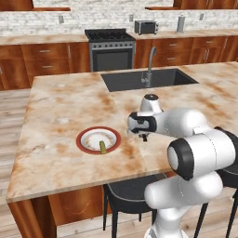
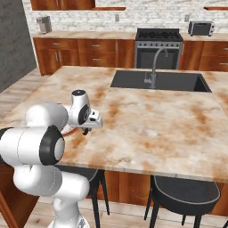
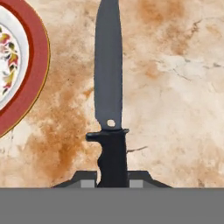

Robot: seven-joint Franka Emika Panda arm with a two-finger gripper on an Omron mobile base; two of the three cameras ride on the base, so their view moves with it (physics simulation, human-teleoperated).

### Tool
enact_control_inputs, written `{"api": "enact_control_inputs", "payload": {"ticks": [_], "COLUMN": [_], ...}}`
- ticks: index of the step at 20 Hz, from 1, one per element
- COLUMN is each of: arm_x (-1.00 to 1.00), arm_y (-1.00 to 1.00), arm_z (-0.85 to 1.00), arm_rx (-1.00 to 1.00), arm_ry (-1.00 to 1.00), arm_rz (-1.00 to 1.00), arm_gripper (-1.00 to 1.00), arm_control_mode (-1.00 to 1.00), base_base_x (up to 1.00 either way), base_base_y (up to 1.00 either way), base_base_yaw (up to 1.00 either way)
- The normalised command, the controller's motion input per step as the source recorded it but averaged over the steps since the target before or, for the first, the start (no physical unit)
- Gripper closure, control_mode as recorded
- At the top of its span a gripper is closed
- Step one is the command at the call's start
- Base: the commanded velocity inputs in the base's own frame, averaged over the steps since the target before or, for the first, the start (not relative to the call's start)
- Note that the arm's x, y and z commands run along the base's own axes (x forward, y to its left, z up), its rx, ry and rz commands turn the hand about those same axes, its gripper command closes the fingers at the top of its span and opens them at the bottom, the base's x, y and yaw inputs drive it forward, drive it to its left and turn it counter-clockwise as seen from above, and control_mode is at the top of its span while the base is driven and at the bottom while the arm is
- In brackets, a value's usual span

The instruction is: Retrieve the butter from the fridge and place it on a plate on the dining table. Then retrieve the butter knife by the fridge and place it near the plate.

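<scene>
The butter knife (image 3: 109, 100) fills the middle of the hand view, its black handle pinched between the two dark finger tips of the hand (image 3: 112, 181) and its grey-black blade pointing away from them over the mottled beige-orange marble. The hand is closed narrow on the handle, holding the knife above the worktop (image 1: 60, 107) of the dining table. Just beside the blade, at the left edge of that view, curves the red-brown rim of the plate (image 3: 33, 65), apart from the knife. In the left base view the plate (image 1: 85, 139) sits near the front edge of the worktop with the butter (image 1: 102, 146), a small yellow-olive stick, lying on it toward its right side. The hand (image 1: 145, 136) hangs just right of the plate, at the end of the white arm. Farther back the dark sunken sink (image 1: 139, 80) and its tap (image 1: 149, 65) are set into the worktop, well apart from the plate.
</scene>
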Motion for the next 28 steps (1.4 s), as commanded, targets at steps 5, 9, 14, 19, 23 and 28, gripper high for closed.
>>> {"api": "enact_control_inputs", "payload": {"ticks": [5,9,14,19,23,28], "arm_x": [0.26,0.19,0.13,0.11,0.21,0.13], "arm_y": [0.0,0.03,0.14,0.07,0.0,0.0], "arm_z": [-0.58,-0.4,-0.29,-0.36,-0.34,-0.15], "arm_rx": [0.0,0.0,0.0,0.0,0.0,0.01], "arm_ry": [-0.05,-0.04,-0.01,0.0,-0.03,0.0], "arm_rz": [0.0,0.0,0.0,0.0,0.0,0.0], "arm_gripper": [1.0,1.0,1.0,1.0,1.0,-1.0], "arm_control_mode": [-1.0,-1.0,-1.0,-1.0,-1.0,-1.0], "base_base_x": [0.0,0.0,0.0,0.0,0.0,0.0], "base_base_y": [0.0,0.0,0.0,0.0,0.0,0.0], "base_base_yaw": [0.0,0.0,0.0,0.0,0.0,0.0]}}
